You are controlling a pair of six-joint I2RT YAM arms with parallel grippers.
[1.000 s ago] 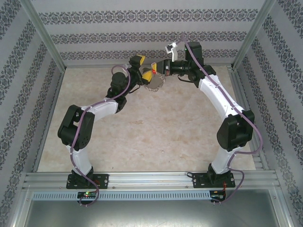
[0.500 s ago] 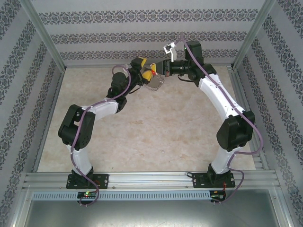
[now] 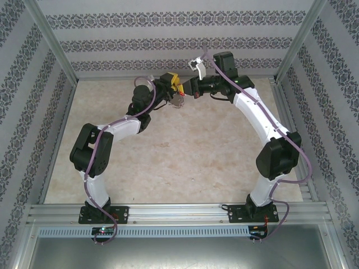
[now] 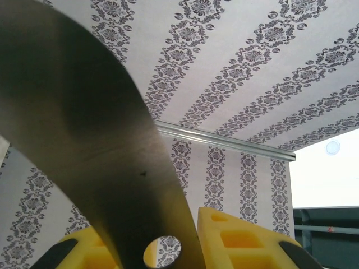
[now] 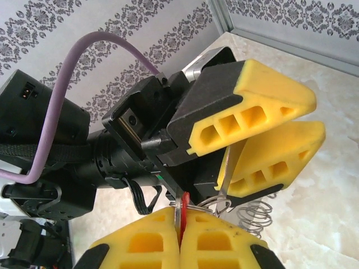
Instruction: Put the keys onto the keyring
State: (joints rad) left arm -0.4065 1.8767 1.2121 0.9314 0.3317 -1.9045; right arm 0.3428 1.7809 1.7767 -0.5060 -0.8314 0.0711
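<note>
High over the far side of the table my two grippers meet. My right gripper (image 5: 179, 221) is shut on the key (image 5: 183, 203); its red head and a silvery edge poke out between the yellow fingers. The keyring (image 5: 208, 200), a thin wire loop, hangs at those fingertips, with a springy coil (image 5: 255, 219) dangling below. My left gripper (image 5: 317, 115) is closing on a flat silvery metal piece (image 5: 225, 168) that runs down to the loop. In the left wrist view that piece (image 4: 101, 145) shows a round hole and sits between the yellow fingers (image 4: 241, 238). From above, left gripper (image 3: 174, 84) and right gripper (image 3: 187, 89) nearly touch, the keyring (image 3: 178, 101) hanging beneath.
The marble-patterned tabletop (image 3: 185, 162) lies well below both grippers. Patterned walls and aluminium frame posts (image 3: 53, 45) enclose the space on three sides. A metal rail (image 3: 179, 213) runs along the near edge by the arm bases.
My left gripper has mostly closed its fingers. The keyring now hangs more bunched up. The right gripper shifted slightly left and stayed shut.
</note>
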